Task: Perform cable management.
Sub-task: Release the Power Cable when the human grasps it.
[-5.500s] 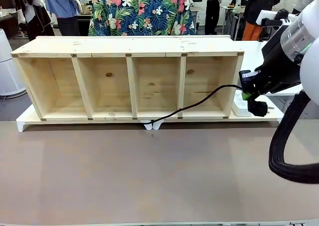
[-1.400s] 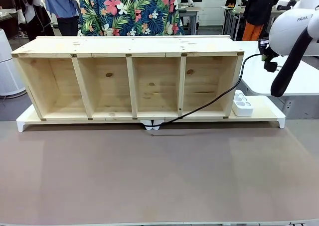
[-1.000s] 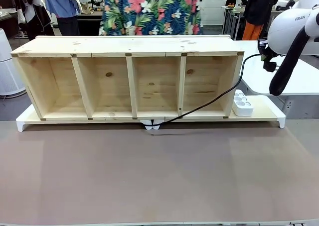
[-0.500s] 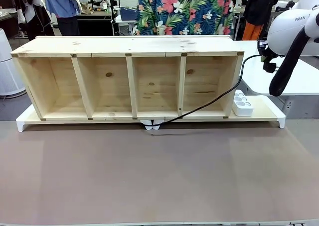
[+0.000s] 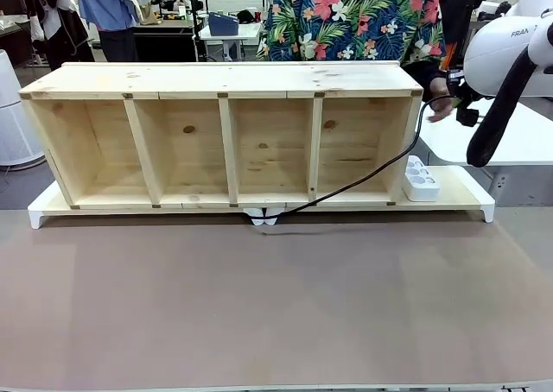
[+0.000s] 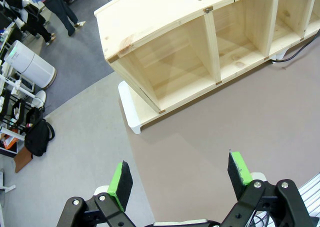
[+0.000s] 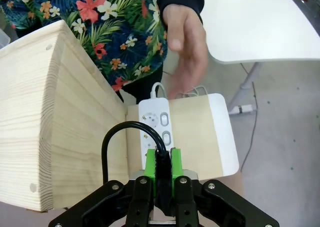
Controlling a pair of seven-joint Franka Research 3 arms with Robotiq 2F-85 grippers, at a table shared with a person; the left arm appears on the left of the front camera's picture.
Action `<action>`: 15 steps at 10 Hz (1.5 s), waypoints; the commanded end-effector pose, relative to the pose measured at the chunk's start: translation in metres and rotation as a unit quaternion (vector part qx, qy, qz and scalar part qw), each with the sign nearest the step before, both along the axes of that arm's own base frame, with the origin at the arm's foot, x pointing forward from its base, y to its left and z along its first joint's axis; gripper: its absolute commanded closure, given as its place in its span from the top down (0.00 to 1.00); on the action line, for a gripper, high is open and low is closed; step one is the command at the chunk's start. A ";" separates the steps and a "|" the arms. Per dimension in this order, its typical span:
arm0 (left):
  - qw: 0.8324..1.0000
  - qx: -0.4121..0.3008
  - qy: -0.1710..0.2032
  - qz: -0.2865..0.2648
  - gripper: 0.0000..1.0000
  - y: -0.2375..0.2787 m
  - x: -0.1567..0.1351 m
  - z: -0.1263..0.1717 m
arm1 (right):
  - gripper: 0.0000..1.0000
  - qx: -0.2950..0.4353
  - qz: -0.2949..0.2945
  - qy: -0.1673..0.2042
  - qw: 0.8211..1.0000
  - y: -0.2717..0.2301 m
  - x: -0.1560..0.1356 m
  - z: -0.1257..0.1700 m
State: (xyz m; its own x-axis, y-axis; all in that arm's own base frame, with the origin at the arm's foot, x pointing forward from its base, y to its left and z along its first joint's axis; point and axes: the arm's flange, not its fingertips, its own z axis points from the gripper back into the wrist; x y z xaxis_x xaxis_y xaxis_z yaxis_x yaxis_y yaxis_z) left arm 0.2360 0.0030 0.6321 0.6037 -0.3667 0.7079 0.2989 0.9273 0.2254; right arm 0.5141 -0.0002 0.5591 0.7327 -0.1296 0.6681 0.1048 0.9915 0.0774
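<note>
The black cable (image 5: 363,176) runs from under the wooden shelf's front edge, in front of the rightmost compartment's opening, then climbs past the shelf's right end to its plug (image 5: 467,114). My right gripper (image 7: 161,168) is shut on the plug end, held high above the white power strip (image 7: 160,124); the cable (image 7: 106,149) loops out to its left. In the front view the right gripper (image 5: 459,96) is mostly hidden behind its own arm. A person's hand (image 5: 439,104) reaches in close to the plug; that hand (image 7: 185,42) hangs over the strip. My left gripper (image 6: 180,174) is open, high above the table.
The four-compartment wooden shelf (image 5: 225,81) stands on a white base (image 5: 43,211) across the far side. The power strip (image 5: 421,180) lies on that base at the right end. A white table (image 5: 501,142) stands beyond on the right. The brown tabletop (image 5: 276,306) spreads in front.
The person in the floral shirt has walked right behind the shelf and now stretches a hand toward the plug. My right gripper, moved earlier at the same height, holds still.
</note>
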 end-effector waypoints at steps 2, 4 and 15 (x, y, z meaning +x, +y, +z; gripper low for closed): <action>1.000 -0.006 -0.005 0.006 1.00 -0.001 0.003 0.001 | 0.15 -0.002 0.001 -0.002 1.000 0.000 -0.001 0.000; 1.000 -0.006 -0.005 0.006 1.00 -0.001 0.003 0.001 | 0.15 -0.002 0.001 -0.002 1.000 0.000 -0.001 0.000; 1.000 -0.006 -0.005 0.006 1.00 -0.001 0.003 0.001 | 0.27 -0.006 0.003 0.010 1.000 0.001 0.000 0.002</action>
State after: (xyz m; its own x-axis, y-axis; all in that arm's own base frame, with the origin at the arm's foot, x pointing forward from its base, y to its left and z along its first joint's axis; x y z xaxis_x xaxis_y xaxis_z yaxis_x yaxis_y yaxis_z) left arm 0.2360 0.0030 0.6321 0.6037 -0.3667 0.7079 0.2989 0.9273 0.2254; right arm 0.5142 -0.0008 0.5589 0.7344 -0.1304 0.6660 0.1059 0.9914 0.0773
